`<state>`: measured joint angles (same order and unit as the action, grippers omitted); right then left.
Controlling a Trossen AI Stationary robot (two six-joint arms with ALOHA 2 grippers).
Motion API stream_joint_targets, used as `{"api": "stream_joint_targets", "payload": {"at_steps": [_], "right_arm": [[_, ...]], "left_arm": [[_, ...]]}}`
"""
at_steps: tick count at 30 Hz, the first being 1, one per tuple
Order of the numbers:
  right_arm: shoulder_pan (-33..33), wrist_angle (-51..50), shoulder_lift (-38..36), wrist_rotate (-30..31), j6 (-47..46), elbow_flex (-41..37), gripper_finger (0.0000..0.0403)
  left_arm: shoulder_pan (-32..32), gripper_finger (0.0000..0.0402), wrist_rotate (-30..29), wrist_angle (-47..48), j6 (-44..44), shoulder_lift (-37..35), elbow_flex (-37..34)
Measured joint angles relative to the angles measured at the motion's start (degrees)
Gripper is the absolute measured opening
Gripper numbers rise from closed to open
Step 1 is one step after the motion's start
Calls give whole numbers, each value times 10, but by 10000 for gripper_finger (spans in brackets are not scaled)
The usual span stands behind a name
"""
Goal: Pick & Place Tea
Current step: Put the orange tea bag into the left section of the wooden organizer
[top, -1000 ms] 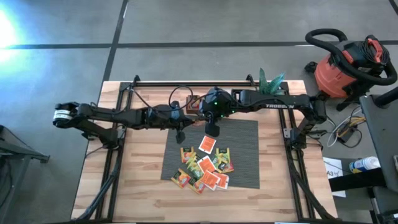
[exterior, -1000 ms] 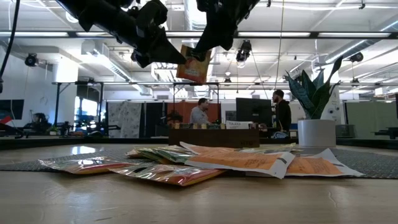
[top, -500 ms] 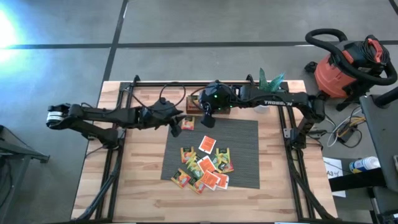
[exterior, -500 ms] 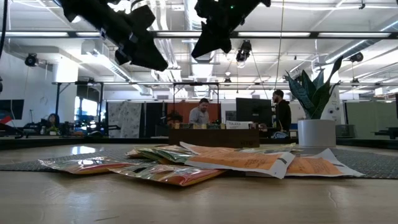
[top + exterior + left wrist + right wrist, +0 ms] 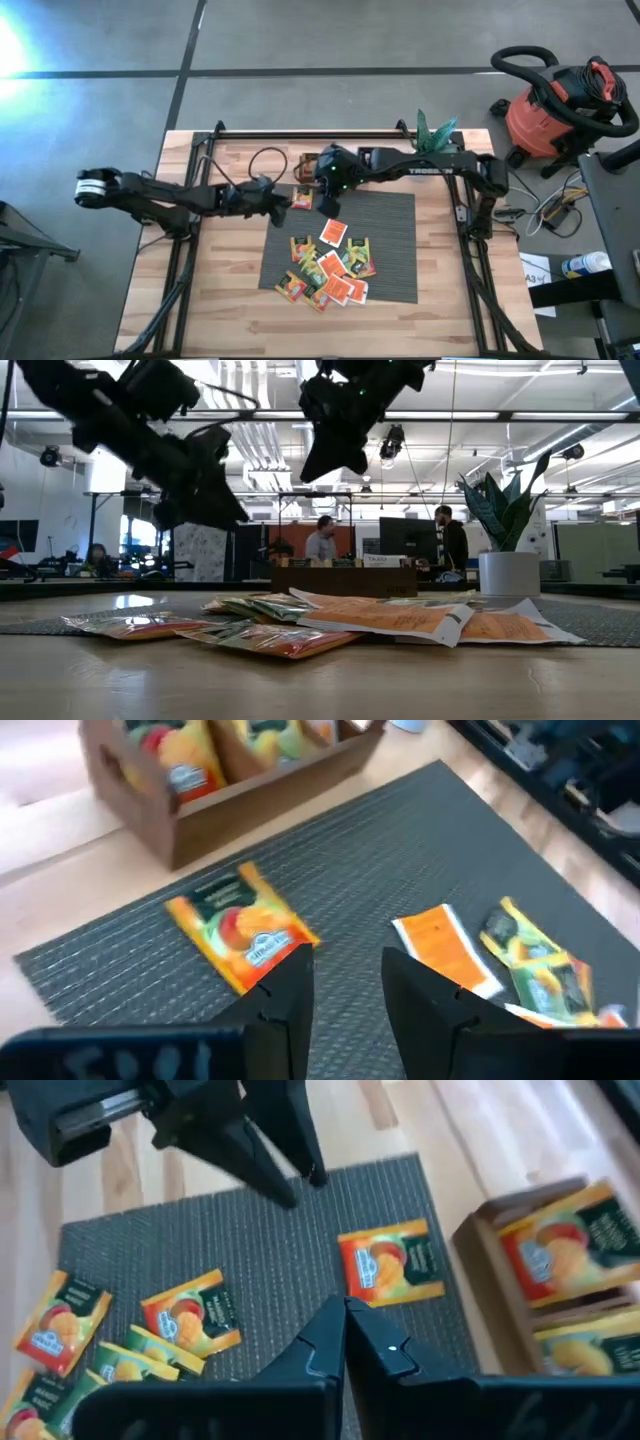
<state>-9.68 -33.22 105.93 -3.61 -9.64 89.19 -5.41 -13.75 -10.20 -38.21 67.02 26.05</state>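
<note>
One orange-red tea sachet [image 5: 302, 198] [image 5: 240, 925] [image 5: 392, 1263] lies flat on the far left corner of the grey ribbed mat [image 5: 390, 210]. My left gripper [image 5: 287, 207] [image 5: 345, 982] hangs open just left of it, above the mat, with nothing between its fingers. My right gripper [image 5: 328, 204] [image 5: 345, 1330] is shut and empty, above the mat just right of that sachet. Several more tea sachets [image 5: 330, 270] [image 5: 330, 618] lie in a loose pile on the mat's near half. The wooden tray [image 5: 250, 805] behind the mat holds sachets standing upright.
The tray [image 5: 307, 162] stands at the mat's far edge, partly under my right arm. A potted plant [image 5: 436, 133] [image 5: 508, 550] stands at the far right. Black frame rails [image 5: 190, 250] run along both sides of the table. People stand in the room behind [image 5: 322, 540].
The orange-red sachet that hung high between the two grippers' tips has fallen and now lies flat on the mat's far left corner. My left gripper has sunk, drawn back toward the table's left edge and rolled. My right gripper has come down a little toward the far left.
</note>
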Motion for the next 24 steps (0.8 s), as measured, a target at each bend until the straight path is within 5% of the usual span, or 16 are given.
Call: {"api": "stream_joint_targets", "payload": {"at_steps": [16, 24], "right_arm": [[-3, 31, 19, 27, -131, -8, 9], [-10, 56, 46, 24, -237, -28, 9]], "left_arm": [[-38, 114, 23, -72, 36, 209, 34], [-39, 114, 35, -78, 30, 239, 38]]}}
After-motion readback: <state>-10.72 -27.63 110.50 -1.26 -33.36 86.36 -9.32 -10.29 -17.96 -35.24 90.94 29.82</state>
